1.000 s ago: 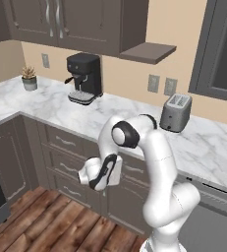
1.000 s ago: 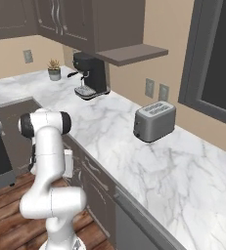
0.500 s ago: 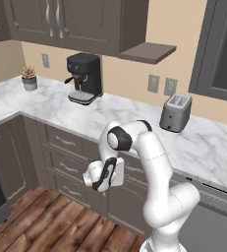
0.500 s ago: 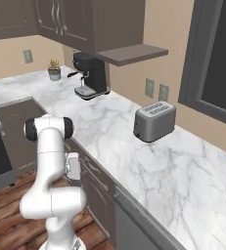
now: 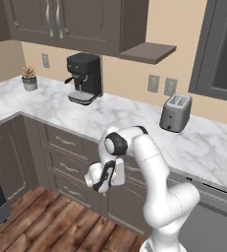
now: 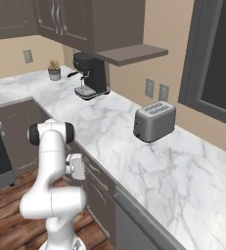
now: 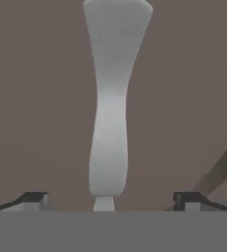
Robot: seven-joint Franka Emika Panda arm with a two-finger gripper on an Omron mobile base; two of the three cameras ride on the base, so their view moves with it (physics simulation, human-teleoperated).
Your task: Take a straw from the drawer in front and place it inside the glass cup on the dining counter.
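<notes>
From the left, the tool (image 5: 101, 181) hangs close against the drawer (image 5: 134, 173) under the worktop (image 5: 134, 118) edge. From the right, floor lies open behind the arm. Hand view: fingers spread wide around the handle (image 7: 110, 98).

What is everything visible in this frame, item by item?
Coffee machine: one, black, on the marble worktop by the wall.
Toaster: one, grey, on the worktop, right of the coffee machine.
Potted plant: one, small, grey pot, far left of the worktop.
Wall sockets: several, grey, above the worktop.
Drawer: one, dark grey-brown, closed, below the worktop in front of the hand.
Drawer handle: one, silver bar, centred ahead of the fingertips.
Gripper: one, dark fingertips spread apart either side of the handle, not touching.
</notes>
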